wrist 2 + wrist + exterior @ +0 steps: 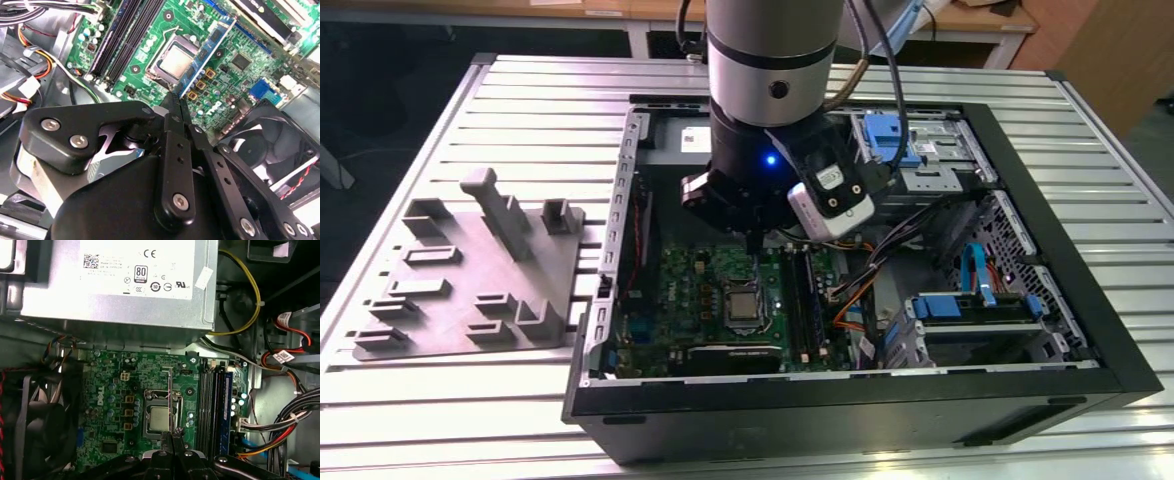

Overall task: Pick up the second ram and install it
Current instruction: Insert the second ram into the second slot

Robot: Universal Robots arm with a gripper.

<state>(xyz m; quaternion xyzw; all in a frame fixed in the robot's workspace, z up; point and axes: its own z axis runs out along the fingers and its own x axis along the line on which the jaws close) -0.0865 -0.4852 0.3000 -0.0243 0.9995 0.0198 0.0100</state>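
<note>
Second ram: a thin flat board, blue-green with black chips, is showing in both wrist views. It is hanging over the processor socket, apart from the memory slots.
Gripper: the black metal fingers of the gripper are pinching the ram by one end, pressed together on it.
Motherboard: a glossy green board, studded with small cylinders and copper-coloured squares, is lying flat in the case. The slots are running as long black strips beside the socket.
Case: a black steel tower is lying on its side, open upward. It is housing a grey sheet-metal power supply, a black fan and looping cables.
Surface: a ribbed aluminium table is carrying the case. On the exterior view's left it is also carrying a matte grey fixture with pegs and pockets.
Room: wooden desks are standing behind, over a dark floor.
Arm: the silver-and-black wrist is pointing straight down into the case.
</note>
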